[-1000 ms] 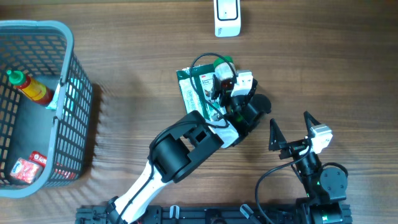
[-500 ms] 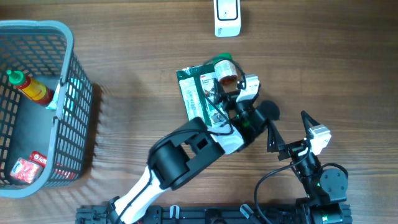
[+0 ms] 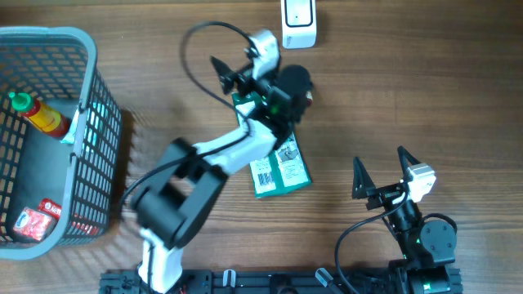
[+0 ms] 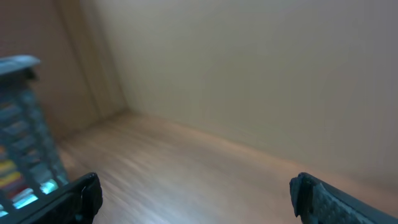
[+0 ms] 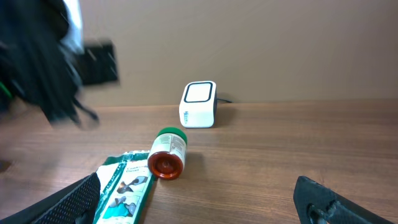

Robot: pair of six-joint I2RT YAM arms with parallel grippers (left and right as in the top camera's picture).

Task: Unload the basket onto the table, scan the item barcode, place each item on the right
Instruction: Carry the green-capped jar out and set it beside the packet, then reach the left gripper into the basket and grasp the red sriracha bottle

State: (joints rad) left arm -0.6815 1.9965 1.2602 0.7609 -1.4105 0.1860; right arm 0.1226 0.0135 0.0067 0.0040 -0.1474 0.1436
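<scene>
The left tool hangs over the far middle of the surface, spread wide and empty; its wrist view is blurred and shows both fingers at the bottom corners with only bare wood between them. Its arm runs from the near edge and crosses the far end of the green packet. That packet lies flat in the middle of the surface, and its near end sticks out from under the arm with a white barcode-like patch facing up. In the right wrist view a small jar with a green cap lies on its side at the packet's far right corner, cap towards the far side; whether the two touch I cannot tell. Beyond the jar, at the far edge, stands the white scanner.

The right tool sits near and to the right, fingers pointing far, jaws wide with nothing in them, well apart from the packet.

At the left edge stands a grey basket holding a red sauce bottle and a red packet
</scene>
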